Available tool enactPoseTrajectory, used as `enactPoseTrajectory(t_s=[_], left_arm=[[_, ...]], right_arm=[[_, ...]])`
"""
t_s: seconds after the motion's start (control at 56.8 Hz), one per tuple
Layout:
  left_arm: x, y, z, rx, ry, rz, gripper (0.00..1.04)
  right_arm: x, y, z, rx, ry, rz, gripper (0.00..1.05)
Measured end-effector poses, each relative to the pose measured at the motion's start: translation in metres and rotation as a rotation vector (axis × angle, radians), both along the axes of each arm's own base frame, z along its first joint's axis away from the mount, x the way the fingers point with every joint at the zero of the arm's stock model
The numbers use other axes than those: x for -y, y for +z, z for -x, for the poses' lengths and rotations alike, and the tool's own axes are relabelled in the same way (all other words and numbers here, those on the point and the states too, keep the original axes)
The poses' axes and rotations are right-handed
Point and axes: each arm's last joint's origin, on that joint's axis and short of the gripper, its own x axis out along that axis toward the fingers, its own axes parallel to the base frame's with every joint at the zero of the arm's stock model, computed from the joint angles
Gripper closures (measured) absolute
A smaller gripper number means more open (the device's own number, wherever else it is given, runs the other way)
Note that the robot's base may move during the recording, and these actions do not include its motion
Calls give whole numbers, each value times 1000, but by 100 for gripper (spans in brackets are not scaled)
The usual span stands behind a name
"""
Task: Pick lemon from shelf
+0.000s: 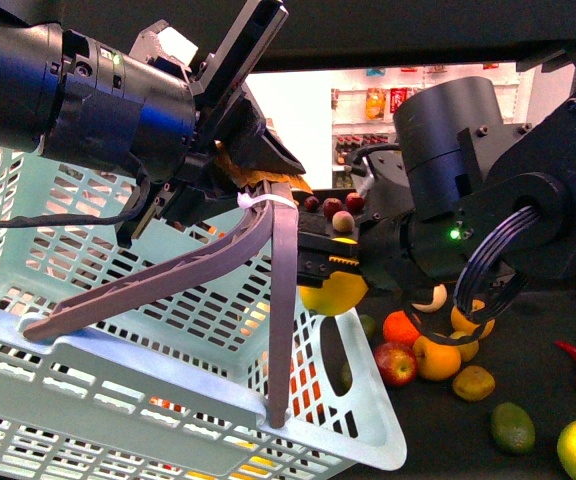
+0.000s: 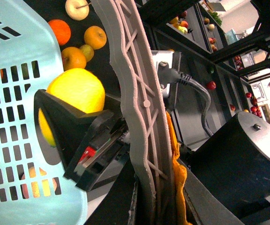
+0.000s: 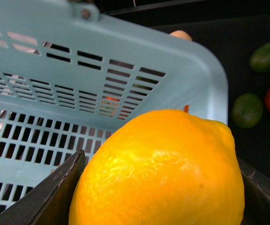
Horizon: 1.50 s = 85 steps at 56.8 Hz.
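At centre frame, by the rim of the pale-blue slotted plastic basket (image 1: 88,380), grip the smooth bright-yellow oval lemon (image 1: 334,293) firmly in the closed right pincer (image 1: 329,272); draw back slowly, steadying the grey ribbed basket handle (image 1: 168,275) in the clamped left pincer (image 1: 258,188).

All three close-up views share the lemon (image 1: 336,294) and basket (image 1: 168,385).

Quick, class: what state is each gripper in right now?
Left gripper: closed on the basket handle.
Right gripper: closed on the lemon.
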Motion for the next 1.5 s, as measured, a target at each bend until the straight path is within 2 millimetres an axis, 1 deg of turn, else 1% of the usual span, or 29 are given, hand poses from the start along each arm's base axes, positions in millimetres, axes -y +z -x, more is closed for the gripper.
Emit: enactPoseTrajectory(t_s=[0.141,0.158,0.211,0.282,0.44,0.493,0.599,0.687,0.739,0.827,0.88,0.898,0.933,0.951,1.003,1.021,1.039,1.056,1.074,1.127,1.144,1.162,1.179,1.215,1.232,1.338,1.373,1.443,1.496], left_arm=[[0,0,0,0,0,0,92],[0,0,0,0,0,0,92],[0,0,0,0,0,0,92],[0,0,0,0,0,0,92],[0,-1,0,-4,-2,2,92],[0,-1,0,-6,-2,2,92],[0,-2,-1,-10,5,0,92],[0,-2,-1,-9,5,-1,92],[0,-2,-1,-9,6,-1,92],[0,-2,-1,-9,5,-1,92],[0,-2,-1,-9,1,0,92],[0,-2,-1,-10,1,1,92],[0,-2,-1,-10,0,2,92],[0,-2,-1,-11,-1,2,92],[1,-2,-1,-11,-2,2,92],[1,-2,-1,-11,-2,3,92],[1,-2,-1,-11,-2,3,92],[1,-2,-1,-11,-2,3,92],[1,-2,-1,-11,-2,2,92],[0,-2,-1,-11,-1,2,92],[0,-2,-1,-10,1,1,92],[0,-2,-1,-10,3,0,92],[0,-2,-1,-10,3,0,92],[0,-2,-1,-10,5,0,92],[0,-2,-1,-9,5,-1,92],[0,-2,-1,-9,4,0,92],[0,-2,-1,-9,4,-1,92],[0,-2,-1,-9,5,-1,92],[0,-2,-1,-10,3,0,92]], right_arm=[[-13,-6,3,-20,33,-1,24],[-14,-7,3,-20,35,0,23],[-17,-7,4,-19,43,-4,14],[-19,-7,4,-7,48,-14,7],[-14,-2,3,29,26,-53,7],[-7,1,5,38,8,-62,7],[17,14,12,78,-51,-65,7],[42,36,24,164,-120,-38,7],[59,50,34,221,-165,-10,7],[84,70,57,292,-251,58,7],[96,80,79,331,-303,111,7],[98,81,83,337,-311,119,7],[102,84,99,355,-333,140,7],[103,85,104,360,-339,146,7],[107,87,131,385,-375,181,7],[108,87,135,390,-381,187,7],[109,87,145,397,-393,195,7],[109,86,154,402,-408,207,7],[110,86,159,403,-415,212,7],[110,81,188,415,-455,243,7],[110,80,193,417,-462,245,7],[110,78,202,417,-475,252,7],[110,73,216,413,-495,264,7],[109,67,234,409,-520,289,7],[109,65,238,409,-527,294,7],[106,47,284,413,-587,347,7],[104,42,296,422,-603,355,7],[104,38,314,450,-637,340,7],[103,37,319,473,-633,307,8]])
